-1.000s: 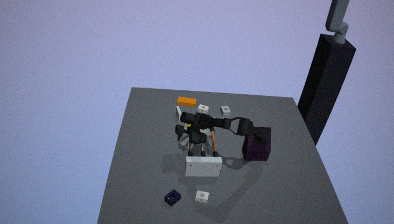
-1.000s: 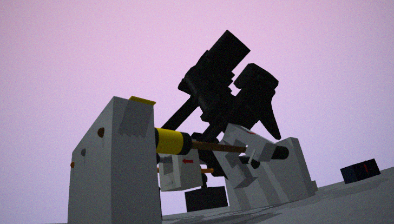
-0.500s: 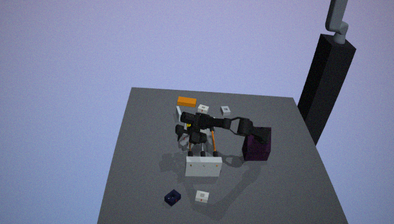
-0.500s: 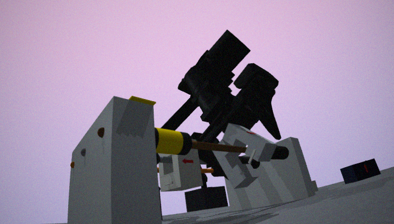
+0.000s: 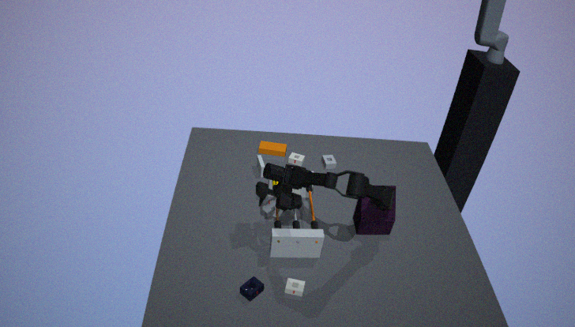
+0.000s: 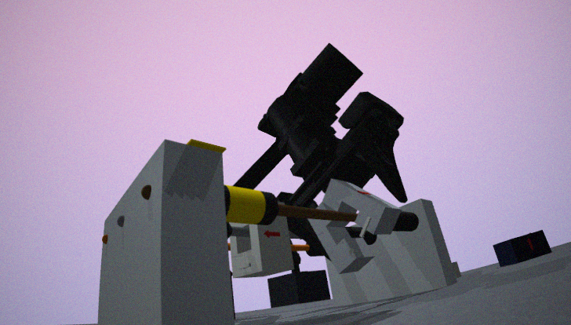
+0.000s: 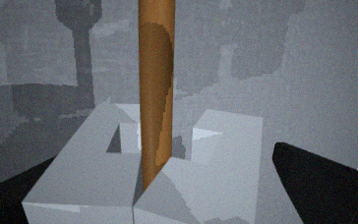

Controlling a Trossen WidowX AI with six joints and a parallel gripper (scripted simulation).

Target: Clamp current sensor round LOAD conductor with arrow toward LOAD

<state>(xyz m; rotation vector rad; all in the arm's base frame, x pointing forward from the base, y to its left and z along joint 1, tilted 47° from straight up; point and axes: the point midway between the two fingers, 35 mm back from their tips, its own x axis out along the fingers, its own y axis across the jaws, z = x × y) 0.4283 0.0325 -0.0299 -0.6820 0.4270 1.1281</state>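
The open pale sensor (image 5: 268,208) (image 6: 345,257) (image 7: 226,162) straddles the brown conductor (image 6: 315,211) (image 7: 156,74), its halves spread on either side. Its red arrow (image 6: 363,192) shows small on the upper half; its direction cannot be told. My gripper (image 5: 272,202) (image 6: 365,224) (image 7: 186,151) is open, its fingers outside the two halves. In the wrist view there is a gap between the right finger and the sensor; contact on the left is hidden. A yellow band (image 6: 246,205) surrounds this conductor near one support block (image 6: 189,228). No LOAD lettering is readable.
Another pale sensor (image 6: 275,257) hangs on the neighbouring grey conductor. An orange conductor (image 5: 312,206) runs alongside. The other support block (image 5: 297,244) (image 6: 425,236) stands close. A dark blue sensor (image 5: 251,289) (image 6: 522,248), a white one (image 5: 295,287), an orange block (image 5: 272,148) and a purple box (image 5: 375,216) stand around.
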